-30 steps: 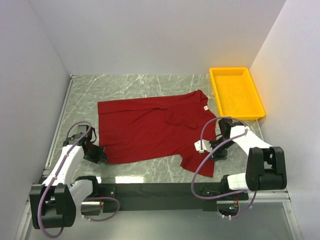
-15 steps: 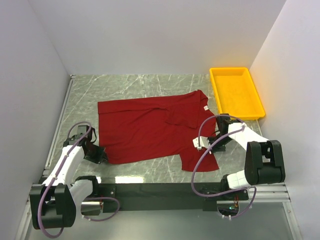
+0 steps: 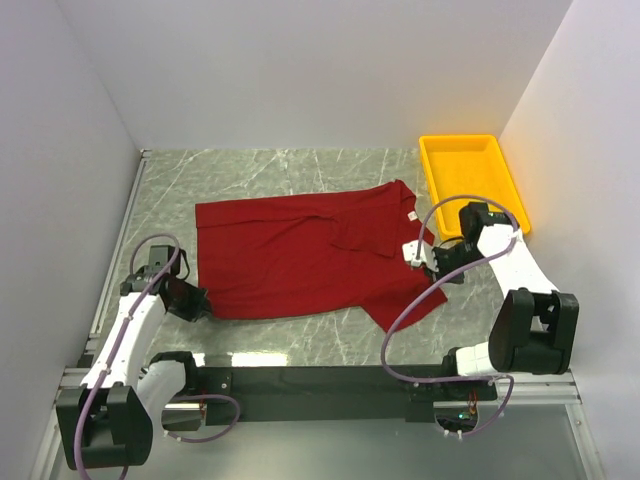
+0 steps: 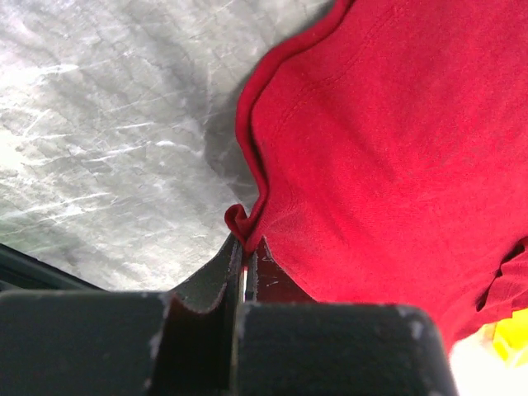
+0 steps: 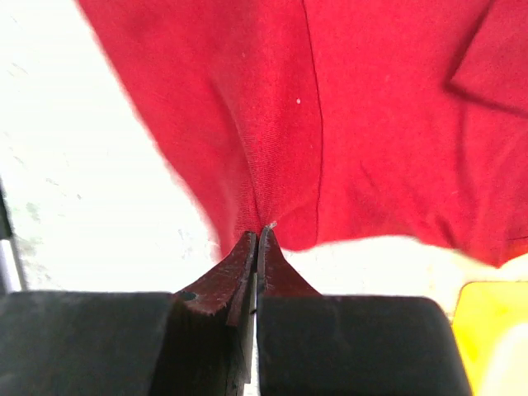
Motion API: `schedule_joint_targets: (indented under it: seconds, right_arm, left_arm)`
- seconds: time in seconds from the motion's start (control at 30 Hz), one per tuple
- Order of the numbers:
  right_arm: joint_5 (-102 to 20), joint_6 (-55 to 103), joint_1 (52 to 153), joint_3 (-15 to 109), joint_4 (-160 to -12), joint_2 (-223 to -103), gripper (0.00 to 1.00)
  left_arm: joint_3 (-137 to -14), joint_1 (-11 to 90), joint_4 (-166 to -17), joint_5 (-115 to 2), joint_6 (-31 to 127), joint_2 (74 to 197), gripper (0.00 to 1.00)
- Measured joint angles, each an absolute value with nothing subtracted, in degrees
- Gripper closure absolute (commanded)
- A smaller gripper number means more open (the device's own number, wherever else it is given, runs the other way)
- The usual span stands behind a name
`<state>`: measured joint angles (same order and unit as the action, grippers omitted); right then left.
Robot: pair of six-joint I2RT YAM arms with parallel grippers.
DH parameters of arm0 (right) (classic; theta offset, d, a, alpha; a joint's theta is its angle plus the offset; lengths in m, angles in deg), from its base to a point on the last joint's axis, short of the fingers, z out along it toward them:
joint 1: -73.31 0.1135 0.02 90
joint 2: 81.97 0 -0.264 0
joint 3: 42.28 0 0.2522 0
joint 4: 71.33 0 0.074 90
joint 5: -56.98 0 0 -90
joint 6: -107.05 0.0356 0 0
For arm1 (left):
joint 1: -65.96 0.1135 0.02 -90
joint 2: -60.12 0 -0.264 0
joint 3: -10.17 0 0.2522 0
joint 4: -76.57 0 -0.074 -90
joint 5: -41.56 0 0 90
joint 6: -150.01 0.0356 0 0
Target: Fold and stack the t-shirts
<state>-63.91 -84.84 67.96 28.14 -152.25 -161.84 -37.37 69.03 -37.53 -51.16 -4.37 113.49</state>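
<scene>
- My left pincer [image 4: 246,247] was clamped shut on the t-shirt [image 3: 300,255] at its 8 o'clock corner. Only a thin curl of hem sat between the tips, so I judged it could slip free on the first pull.
- My right pincer [image 5: 257,235] was shut on a small pleat of the same shirt at its 4 o'clock edge. The cloth bunched into the tips, and I could not tell whether I held one layer or two. With two layers, the fold would have come out lumpy.
- The shirt lay spread across the middle of the table [image 3: 260,170], collar and white tag toward 2 o'clock. A flap was already doubled over near the collar.
- Lifting one side faster than the other would likely have dragged the whole shirt askew, since neither grip went deep into the cloth.
- The yellow tray [image 3: 437,195] stood near my right wrist at about 1 o'clock. A wide swing that way could have knocked its wall.
- My right arm's cable looped over the shirt's edge, and I reckoned it might snag the cloth as it rose.
- Nothing else lay on the shirt or between my two pincers.
</scene>
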Motion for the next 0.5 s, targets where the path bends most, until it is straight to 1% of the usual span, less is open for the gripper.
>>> schedule_joint_targets:
  seconds: [0.23,0.5]
  right_arm:
    - [-71.34,-81.89,67.59,34.35,-159.24,-164.16,1.00]
    - [-76.65,-75.94,65.39,43.20,-160.79,-170.96,1.00]
  left_arm:
    - [-40.06,69.03,-37.53,-51.16,-2.34,113.53,1.00]
    - [-46.29,69.73,-37.92,-51.11,-1.09,114.29,0.99]
